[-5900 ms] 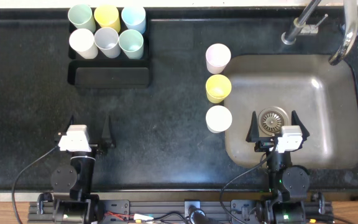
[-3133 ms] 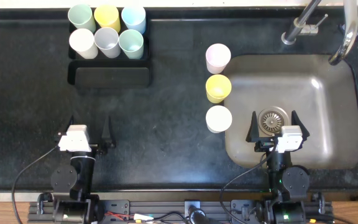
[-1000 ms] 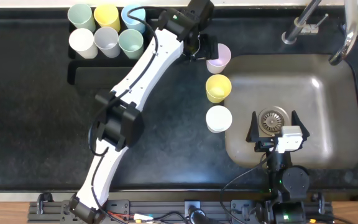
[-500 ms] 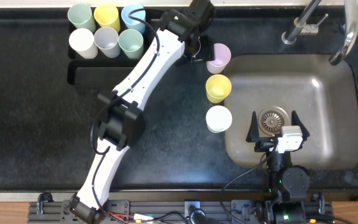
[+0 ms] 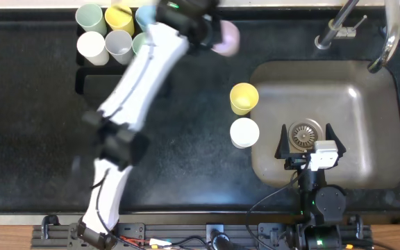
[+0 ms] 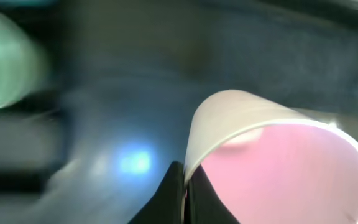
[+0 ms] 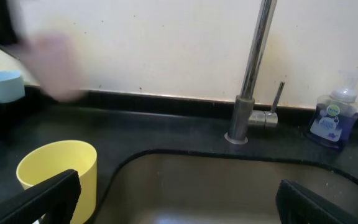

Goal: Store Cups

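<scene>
My left gripper (image 5: pixel 212 36) is shut on the rim of a pink cup (image 5: pixel 226 38), holding it above the counter to the right of the cup rack (image 5: pixel 120 85). In the left wrist view the fingertips (image 6: pixel 180 186) pinch the pink cup (image 6: pixel 272 162) at its wall. A yellow cup (image 5: pixel 244 98) and a white cup (image 5: pixel 244 132) stand on the counter at the sink's left edge. The rack holds several cups, among them a green one (image 5: pixel 89 17) and a white one (image 5: pixel 92 47). My right gripper (image 5: pixel 306 142) rests open over the sink, with the yellow cup (image 7: pixel 58 171) ahead of it.
The sink (image 5: pixel 367 160) fills the right side, with a faucet (image 7: pixel 253 68) and a soap bottle (image 7: pixel 333 118) behind it. The rack's front row is an empty black slot. The dark counter (image 5: pixel 33 118) lies open on the left.
My left arm came up from rest, took the pink cup beside the sink, and has now lifted it up and to the left toward the rack. The right arm stayed still.
</scene>
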### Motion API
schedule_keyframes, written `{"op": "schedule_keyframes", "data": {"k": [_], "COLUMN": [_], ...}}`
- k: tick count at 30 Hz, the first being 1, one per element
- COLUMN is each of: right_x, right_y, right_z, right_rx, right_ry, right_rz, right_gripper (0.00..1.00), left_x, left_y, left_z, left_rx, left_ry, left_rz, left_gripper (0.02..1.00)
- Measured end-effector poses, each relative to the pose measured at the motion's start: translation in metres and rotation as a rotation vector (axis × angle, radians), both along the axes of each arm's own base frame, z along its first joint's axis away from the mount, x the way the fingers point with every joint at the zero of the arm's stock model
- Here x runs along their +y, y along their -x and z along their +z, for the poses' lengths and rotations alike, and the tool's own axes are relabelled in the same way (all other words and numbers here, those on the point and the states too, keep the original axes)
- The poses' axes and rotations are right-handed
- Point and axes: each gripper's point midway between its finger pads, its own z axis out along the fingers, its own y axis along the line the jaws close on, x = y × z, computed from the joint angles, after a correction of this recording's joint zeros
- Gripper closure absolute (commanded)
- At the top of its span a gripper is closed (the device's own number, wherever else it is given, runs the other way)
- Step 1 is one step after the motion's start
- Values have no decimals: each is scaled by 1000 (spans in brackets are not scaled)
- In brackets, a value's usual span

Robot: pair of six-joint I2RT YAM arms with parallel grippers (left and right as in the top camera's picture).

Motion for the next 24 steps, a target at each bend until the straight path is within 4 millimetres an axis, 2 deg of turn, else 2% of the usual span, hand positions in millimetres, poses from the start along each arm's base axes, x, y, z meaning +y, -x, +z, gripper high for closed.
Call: {"op": "schedule_keyframes", "data": {"k": [1, 4, 6, 8, 9, 10, 12, 14, 15, 17, 19, 21, 24], "right_x": [0, 0, 0, 0, 0, 0, 0, 0, 0, 0, 0, 0, 0], "right_y": [0, 0, 0, 0, 0, 0, 0, 0, 0, 0, 0, 0, 0], "right_z": [0, 0, 0, 0, 0, 0, 0, 0, 0, 0, 0, 0, 0], "right_rx": [0, 0, 0, 0, 0, 0, 0, 0, 0, 1, 0, 0, 0], "right_ry": [0, 0, 1, 0, 0, 0, 0, 0, 0, 0, 0, 0, 0], "right_rz": [0, 0, 1, 0, 1, 0, 0, 0, 1, 1, 1, 1, 0], "right_gripper": [3, 3, 3, 3, 3, 3, 3, 3, 3, 3, 3, 1, 5], "left_x": [26, 144, 207, 266, 291, 308, 328, 337, 340, 341, 339, 337, 331], "left_y": [10, 61, 87, 122, 142, 156, 171, 173, 170, 156, 145, 134, 117], "left_z": [19, 102, 142, 160, 159, 152, 130, 99, 82, 35, 12, -1, -6], "left_rx": [8, -18, -97, -138, -133, -122, -86, -31, 5, 114, 167, 184, 159], "left_ry": [-14, -43, -37, -47, -56, -61, -64, -62, -61, -56, -52, -47, -39], "left_rz": [46, 305, 456, 618, 696, 753, 828, 858, 863, 854, 837, 824, 784], "left_gripper": [982, 982, 982, 982, 982, 982, 982, 982, 982, 982, 982, 982, 982]}}
